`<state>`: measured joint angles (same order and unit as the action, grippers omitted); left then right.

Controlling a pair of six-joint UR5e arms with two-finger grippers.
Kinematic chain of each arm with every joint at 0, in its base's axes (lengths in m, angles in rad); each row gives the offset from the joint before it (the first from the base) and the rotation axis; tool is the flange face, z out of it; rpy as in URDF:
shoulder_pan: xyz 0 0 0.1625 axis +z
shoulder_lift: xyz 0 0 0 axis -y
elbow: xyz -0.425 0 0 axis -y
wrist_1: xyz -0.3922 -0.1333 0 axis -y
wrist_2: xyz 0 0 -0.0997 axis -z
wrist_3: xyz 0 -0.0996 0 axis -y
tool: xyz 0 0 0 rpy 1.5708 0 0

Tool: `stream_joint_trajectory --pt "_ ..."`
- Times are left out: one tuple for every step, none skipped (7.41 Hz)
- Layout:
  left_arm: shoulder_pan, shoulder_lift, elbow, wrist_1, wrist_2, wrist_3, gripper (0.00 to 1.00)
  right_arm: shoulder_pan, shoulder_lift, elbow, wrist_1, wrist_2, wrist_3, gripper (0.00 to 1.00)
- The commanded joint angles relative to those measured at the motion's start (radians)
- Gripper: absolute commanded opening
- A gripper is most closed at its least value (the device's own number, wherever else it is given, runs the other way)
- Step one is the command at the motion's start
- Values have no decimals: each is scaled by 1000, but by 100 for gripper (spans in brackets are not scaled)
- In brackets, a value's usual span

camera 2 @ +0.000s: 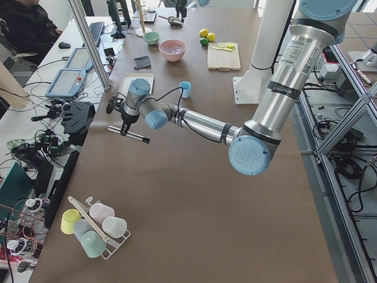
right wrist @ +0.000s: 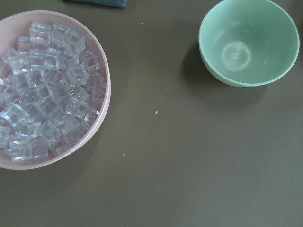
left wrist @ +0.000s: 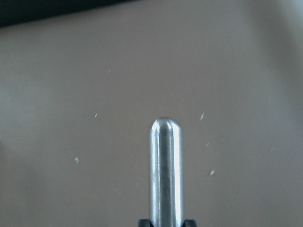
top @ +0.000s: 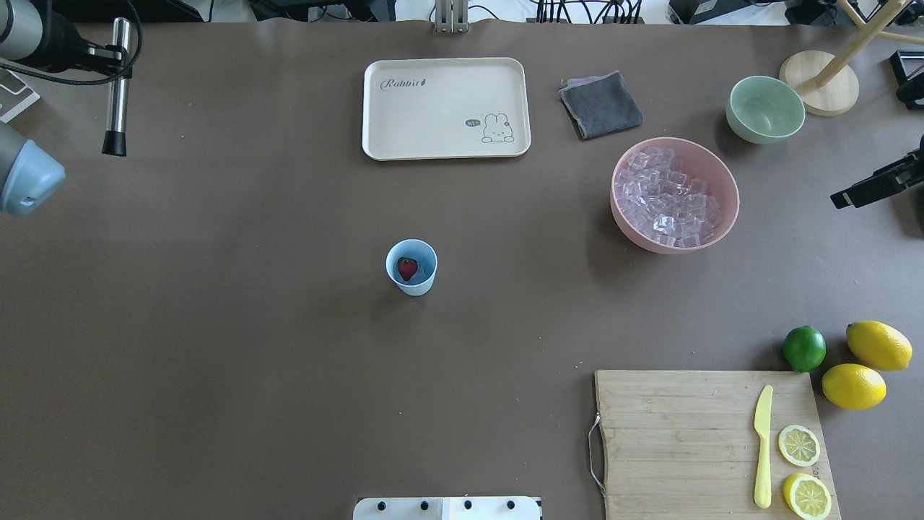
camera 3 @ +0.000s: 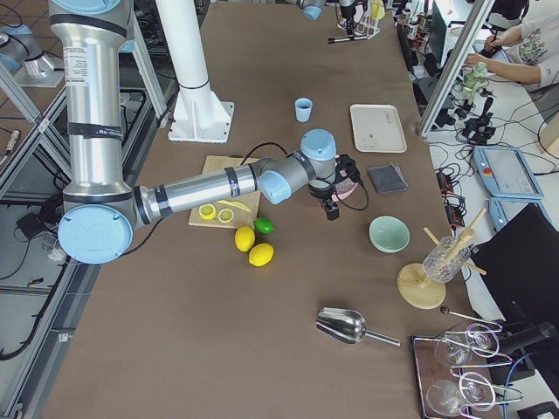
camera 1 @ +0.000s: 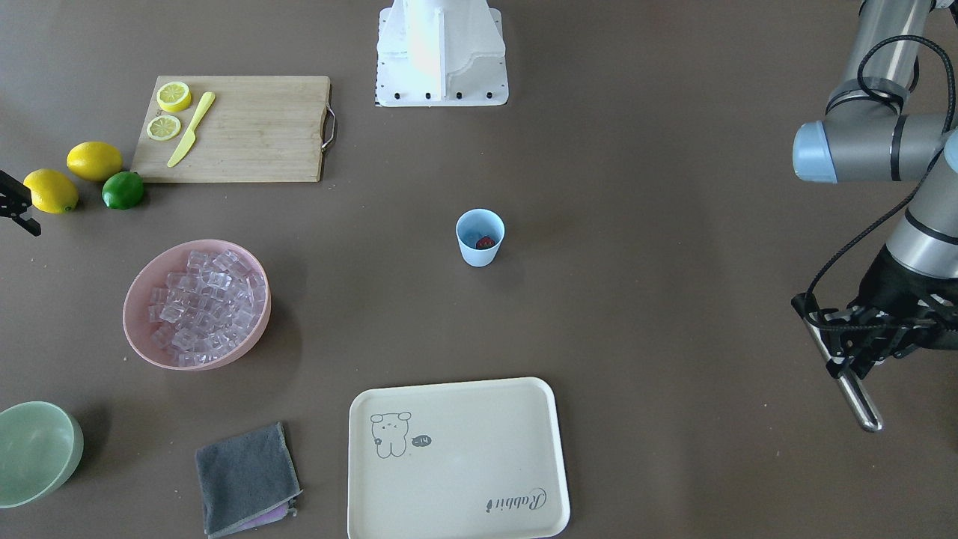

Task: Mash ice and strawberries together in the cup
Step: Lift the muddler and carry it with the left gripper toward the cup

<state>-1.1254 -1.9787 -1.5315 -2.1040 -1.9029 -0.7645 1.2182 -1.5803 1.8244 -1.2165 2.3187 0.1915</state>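
The light-blue cup (top: 416, 284) (camera 1: 479, 253) stands upright mid-table with one red strawberry (top: 408, 269) (camera 1: 486, 242) inside. The ice (top: 668, 198) (right wrist: 42, 104) fills a pink bowl (top: 730, 184) (camera 1: 138, 340); no cubes show in the cup. At the table's far left corner my left gripper (top: 112, 54) (camera 1: 849, 352) is shut on a metal muddler (top: 118, 94) (left wrist: 165, 170), held level above the table, far from the cup. Right of the pink bowl, nearer than the green bowl, hangs my right gripper (top: 841, 198) (camera 1: 28, 223). It holds nothing, and no fingertips show in its wrist view.
A cream tray (top: 375, 144) and a grey cloth (top: 601, 105) lie at the far side. A pale green bowl (top: 765, 108) (right wrist: 248, 42) sits by a wooden stand (top: 819, 90). A cutting board (top: 671, 433) carries lemon halves and a yellow knife (top: 763, 444). Two lemons and a lime (top: 804, 348) lie beside it.
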Motion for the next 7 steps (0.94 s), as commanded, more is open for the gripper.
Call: stream_joint_trajectory --pt "83 -38 -218 -1 257 -189 0 3 -27 4 -1 39 2 98" --pt "189 -35 -314 -1 454 -267 0 4 -50 3 -1 53 2 98" --pt "363 -58 -353 -1 714 -297 0 15 -75 3 0 57 0 98" --pt "498 -113 -351 -1 921 -297 0 27 -84 -5 -1 63 0 98" --pt "607 -155 -369 -7 1070 -297 0 35 -107 -7 0 64 0 98" --pt "690 -182 -381 -10 1155 -306 0 35 -116 -8 0 62 0 98" --pt "775 -198 -351 -8 1255 -324 0 37 -131 -5 0 67 -1 98"
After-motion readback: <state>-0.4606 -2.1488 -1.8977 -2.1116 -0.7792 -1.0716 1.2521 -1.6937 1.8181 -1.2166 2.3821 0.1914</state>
